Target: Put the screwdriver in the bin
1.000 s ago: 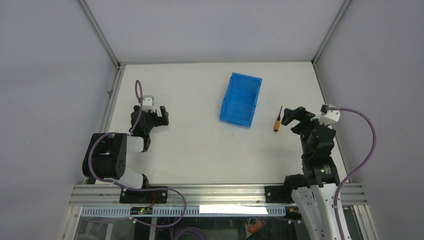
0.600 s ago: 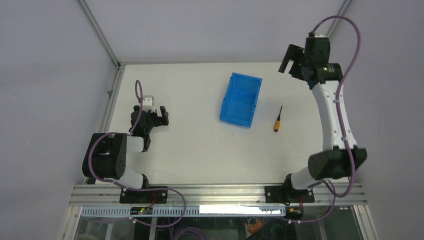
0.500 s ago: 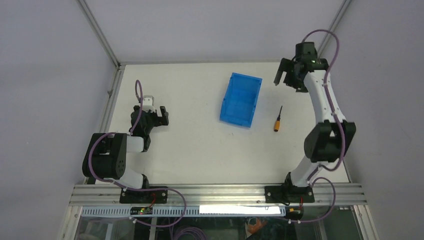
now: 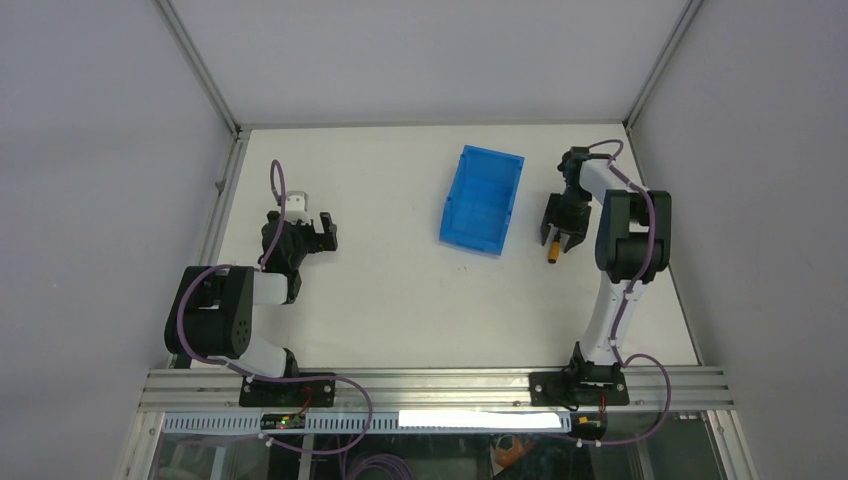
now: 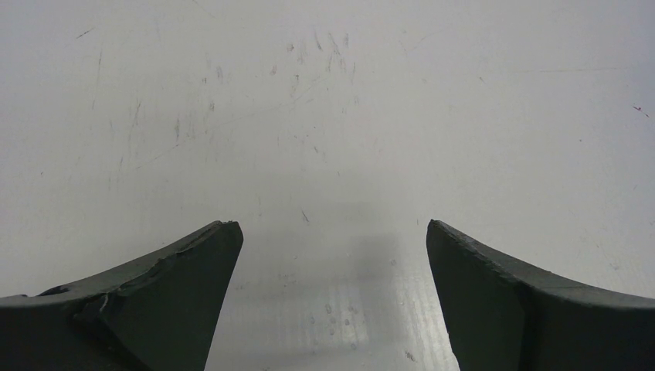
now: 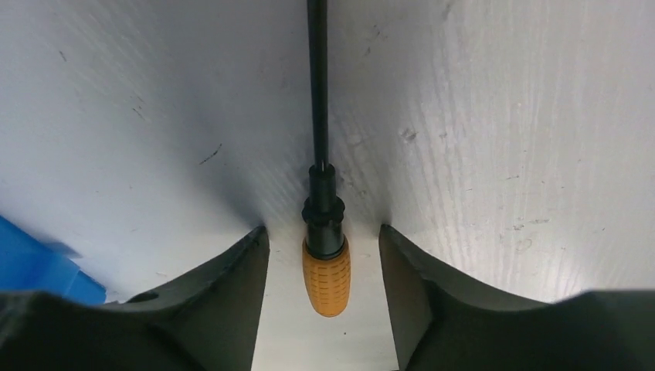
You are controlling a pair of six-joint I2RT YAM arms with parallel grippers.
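**Desk:** Where do we stand?

**Field:** Our right tool (image 6: 323, 232) is low over the white table (image 4: 400, 290). Its dark fingers are spread either side of the small screwdriver with an orange ribbed handle and thin black shaft (image 6: 325, 274), which lies flat. Gaps show on both sides, so nothing is gripped yet. Our left tool (image 5: 332, 239) gapes empty, well apart.

**Desk:** How will it handle?

**Field:** Light and stiff, we judge. The round handle may roll and the shaft looks thin and slick. We would take the ribbed handle, between the fingers.

**Desk:** Room to move?

**Field:** The bright blue rectangular plastic bin (image 4: 482, 195) sits near the right tool's left side, with bare table between. Its raised walls call for a lift. The grey enclosure wall (image 4: 740, 200) stands on the tool's other side.
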